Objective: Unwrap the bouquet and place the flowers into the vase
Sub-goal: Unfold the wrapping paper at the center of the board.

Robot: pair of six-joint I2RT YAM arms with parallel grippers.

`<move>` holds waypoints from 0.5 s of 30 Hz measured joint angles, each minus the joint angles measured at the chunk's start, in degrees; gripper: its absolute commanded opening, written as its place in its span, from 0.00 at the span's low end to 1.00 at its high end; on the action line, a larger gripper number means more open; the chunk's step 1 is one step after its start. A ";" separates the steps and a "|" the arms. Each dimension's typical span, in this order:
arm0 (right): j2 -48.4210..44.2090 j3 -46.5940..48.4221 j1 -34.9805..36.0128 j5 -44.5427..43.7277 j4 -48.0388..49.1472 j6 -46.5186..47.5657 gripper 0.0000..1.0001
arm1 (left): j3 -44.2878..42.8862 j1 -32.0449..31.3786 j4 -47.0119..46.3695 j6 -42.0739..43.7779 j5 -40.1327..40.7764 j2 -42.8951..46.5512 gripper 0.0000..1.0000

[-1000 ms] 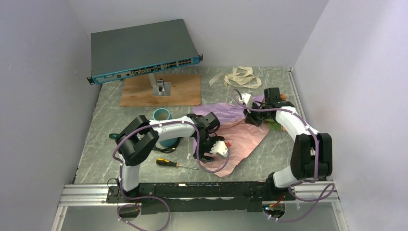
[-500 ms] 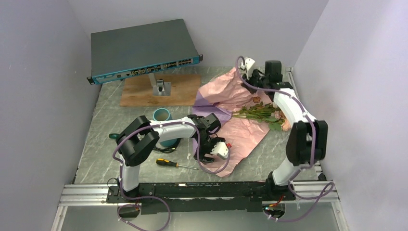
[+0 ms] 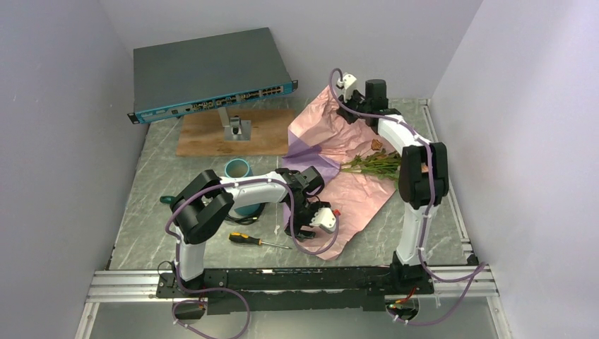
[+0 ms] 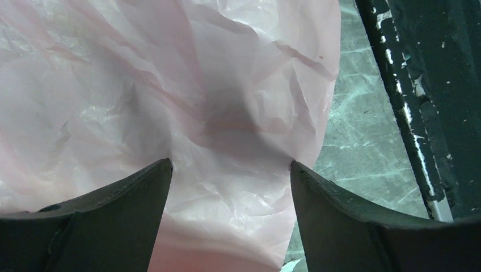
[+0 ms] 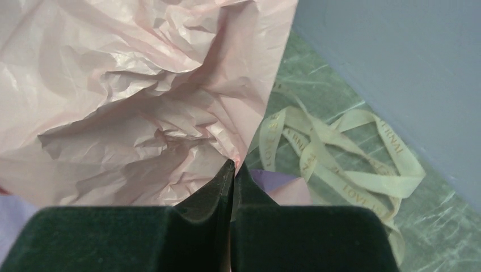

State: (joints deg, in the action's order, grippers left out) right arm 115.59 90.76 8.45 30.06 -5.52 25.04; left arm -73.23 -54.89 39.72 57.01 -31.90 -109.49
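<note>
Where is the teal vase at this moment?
In the top view the teal vase stands left of centre, between the wooden board behind it and the left arm in front.

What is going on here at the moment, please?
The right gripper is shut on the far edge of the pink wrapping paper, holding it up at the back. The flowers lie uncovered on the paper. The left gripper hangs open over the paper's near part. The ribbon is off, lying on the table, and the teal vase holds no flowers yet.
</note>
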 measured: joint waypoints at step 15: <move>17.05 14.40 3.61 -12.24 8.22 -3.85 0.00 | 0.26 -0.02 -0.35 -1.44 -1.09 -0.07 0.81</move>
State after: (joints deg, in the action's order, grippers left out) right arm 132.64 105.16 12.05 17.82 2.70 21.19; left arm -72.97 -54.92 39.38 55.57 -32.99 -109.56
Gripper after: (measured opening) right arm 0.007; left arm 0.814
